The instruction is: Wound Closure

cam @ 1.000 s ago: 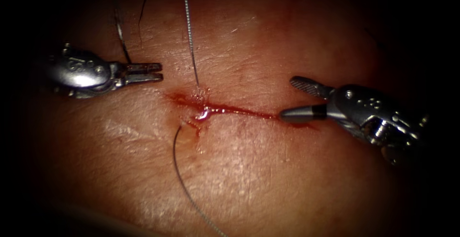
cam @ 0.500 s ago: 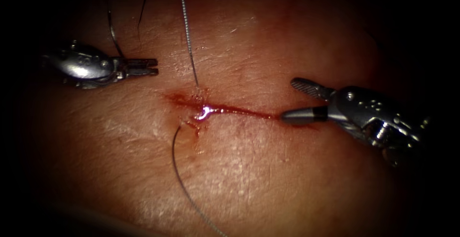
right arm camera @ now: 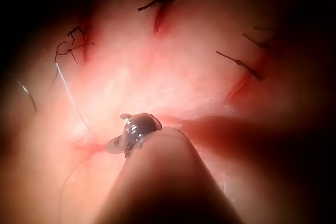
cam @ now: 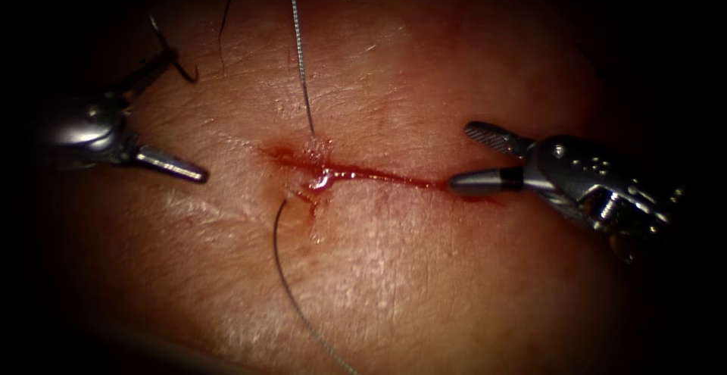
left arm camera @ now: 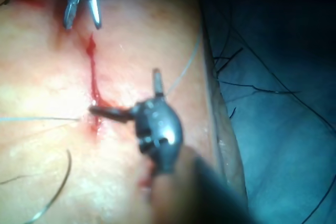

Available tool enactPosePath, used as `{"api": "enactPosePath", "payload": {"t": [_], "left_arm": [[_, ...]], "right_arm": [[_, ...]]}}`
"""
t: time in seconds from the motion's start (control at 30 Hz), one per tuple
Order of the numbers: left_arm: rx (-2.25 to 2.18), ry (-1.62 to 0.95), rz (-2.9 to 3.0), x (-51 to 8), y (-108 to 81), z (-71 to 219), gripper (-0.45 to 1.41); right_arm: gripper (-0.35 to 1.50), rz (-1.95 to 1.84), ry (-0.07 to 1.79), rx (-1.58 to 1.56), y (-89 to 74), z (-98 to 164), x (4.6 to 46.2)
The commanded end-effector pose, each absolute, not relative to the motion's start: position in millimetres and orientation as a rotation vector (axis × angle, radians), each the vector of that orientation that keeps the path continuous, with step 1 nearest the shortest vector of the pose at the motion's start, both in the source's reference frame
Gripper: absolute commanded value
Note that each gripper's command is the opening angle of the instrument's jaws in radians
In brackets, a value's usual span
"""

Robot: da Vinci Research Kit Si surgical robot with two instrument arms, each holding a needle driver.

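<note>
Left tool (cam: 189, 121): my jaws stand wide apart, one pointing up and away, the other lying low over the tissue. Between them I hold nothing.
Left tool, place: off the left end of the cut, apart from it. In the left wrist view (left arm camera: 126, 93) one jaw tip reaches just beside the wet spot where the thread enters.
Right tool (cam: 462, 155): my jaws are open here too, less wide than the left ones, and they grip nothing.
Right tool, place: at the right end of the cut. The lower jaw tip lies at the end of the red line; whether it touches the tissue I cannot tell.
Tissue (cam: 424, 269): pale pork skin with fine creases.
Cut (cam: 379, 174): a thin line running across, between my two tools.
Red fluid (cam: 299, 159): it fills the cut and gathers near its left end, with a bright wet glint just beside.
Thread (cam: 301, 57): one strand comes down from the far side and goes into the tissue near the left end of the cut. A second strand leaves the tissue on the near side and curves toward the near edge.
Needle: it lies close to the upper jaw of my left tool; neither of my tools holds it.
Cut ends of thread (cam: 226, 13): short dark pieces lie on the tissue beyond my left tool.
</note>
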State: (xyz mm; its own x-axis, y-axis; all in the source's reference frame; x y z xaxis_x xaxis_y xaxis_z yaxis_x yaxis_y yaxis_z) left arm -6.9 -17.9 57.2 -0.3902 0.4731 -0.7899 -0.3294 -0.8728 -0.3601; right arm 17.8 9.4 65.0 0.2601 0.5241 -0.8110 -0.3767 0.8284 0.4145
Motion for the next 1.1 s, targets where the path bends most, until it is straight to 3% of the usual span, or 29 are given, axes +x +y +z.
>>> {"api": "enactPosePath", "payload": {"t": [0.03,0.37,0.43,0.57,0.67,0.7,0.73,0.8,0.9,1.07,1.1], "left_arm": [[-1.372,-0.199,2.279,-7.4,-19.6,57.5,1.21],[-1.514,-0.266,2.515,-14.2,-30.0,57.7,1.18],[-1.452,-0.283,2.591,-15.5,-32.4,57.7,0.98],[-1.257,-0.103,2.886,-17.5,-36.6,57.9,0.91],[-1.125,0.054,3.045,-18.1,-37.8,57.9,0.66],[-1.009,0.204,3.15,-18.4,-38.1,57.8,0.52],[-0.929,0.394,3.191,-18.7,-38.2,58.0,0.51],[-0.952,0.536,3.185,-18.9,-38.2,58.5,0.62],[-0.917,0.654,3.209,-19.9,-38.2,59.7,0.54],[-0.884,0.766,3.24,-21.5,-37.3,62.6,0.83],[-0.873,0.791,3.234,-21.6,-37.0,63.0,0.71]], "right_arm": [[1.28,0.612,1.159,0.151,9.2,65.5,18.6],[1.28,0.612,1.158,0.149,9.4,65.8,18.3],[1.28,0.612,1.156,0.148,9.4,65.8,18.1],[1.3,0.613,1.156,0.147,9.4,65.9,18.2],[1.3,0.613,1.156,0.147,9.4,65.9,18.2],[1.3,0.613,1.156,0.147,9.4,65.9,18.2],[1.3,0.613,1.156,0.147,9.4,65.9,18.2],[1.3,0.612,1.157,0.148,9.3,65.8,18.2],[1.3,0.612,1.157,0.148,9.2,65.8,18.2],[1.3,0.617,1.157,0.151,9.2,65.7,18.3],[1.3,0.617,1.157,0.151,9.2,65.7,18.3]]}}
